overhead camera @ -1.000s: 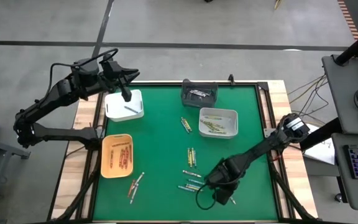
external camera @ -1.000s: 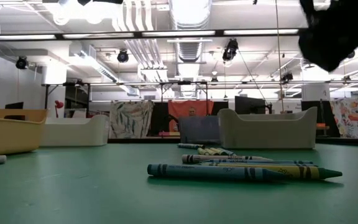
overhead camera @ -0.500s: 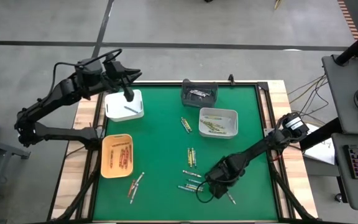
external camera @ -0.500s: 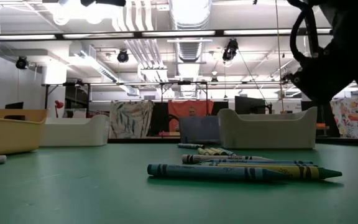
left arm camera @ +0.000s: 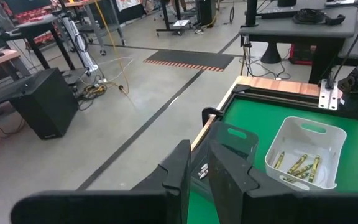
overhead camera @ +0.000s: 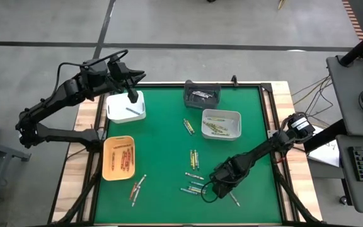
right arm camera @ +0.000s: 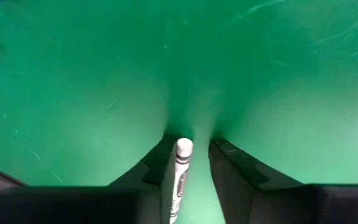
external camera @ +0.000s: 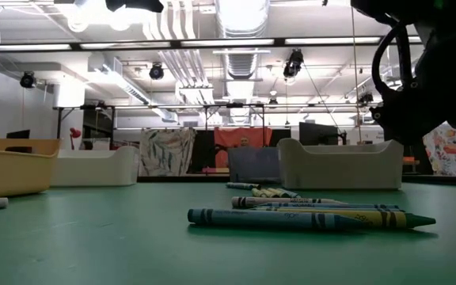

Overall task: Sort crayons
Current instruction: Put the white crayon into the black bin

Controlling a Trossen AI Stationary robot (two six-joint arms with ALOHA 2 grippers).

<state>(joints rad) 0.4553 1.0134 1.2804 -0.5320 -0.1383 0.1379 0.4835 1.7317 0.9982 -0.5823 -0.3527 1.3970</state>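
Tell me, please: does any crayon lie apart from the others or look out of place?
Yes. One pale crayon lies alone near the table's front edge, apart from the loose crayons mid-table, just beside the right claw. That claw's wrist view shows a white crayon between its fingers.
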